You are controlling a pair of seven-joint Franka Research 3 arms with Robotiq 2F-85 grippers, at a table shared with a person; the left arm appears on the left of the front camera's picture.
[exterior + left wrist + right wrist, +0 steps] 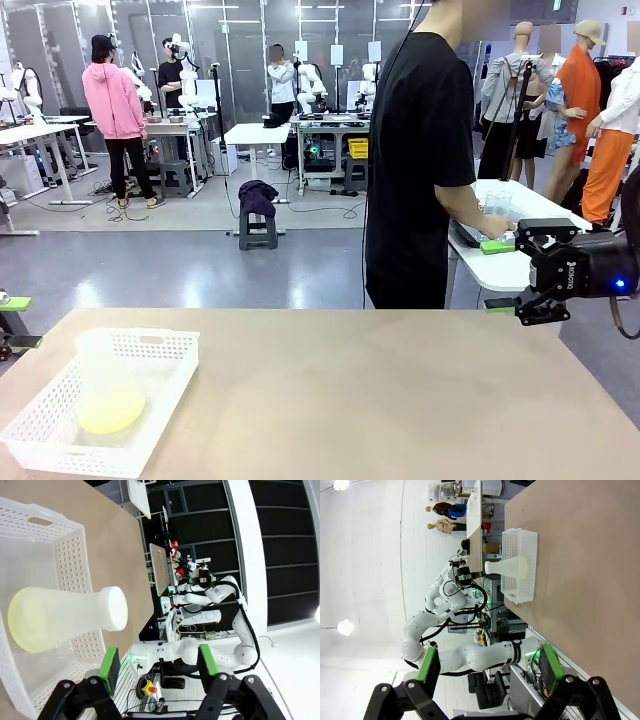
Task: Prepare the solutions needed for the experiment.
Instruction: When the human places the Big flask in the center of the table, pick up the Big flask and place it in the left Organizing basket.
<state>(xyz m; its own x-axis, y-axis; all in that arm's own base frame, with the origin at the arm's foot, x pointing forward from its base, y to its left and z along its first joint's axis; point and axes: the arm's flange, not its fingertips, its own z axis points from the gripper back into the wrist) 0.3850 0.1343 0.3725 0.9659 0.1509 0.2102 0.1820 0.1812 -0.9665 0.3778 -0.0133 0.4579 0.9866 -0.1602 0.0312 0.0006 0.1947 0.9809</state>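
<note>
We see the flask (105, 385) of solutions (110, 410) upright in the basket (160, 350), kept from tipping; our left pincer (157, 662) and right pincer (487, 665) hang released, empty

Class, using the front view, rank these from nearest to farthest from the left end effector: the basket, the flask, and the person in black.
1. Basket, table's left end, beside the left end effector.
2. Flask, inside the basket.
3. Person in black, beyond the table's far right.
</note>
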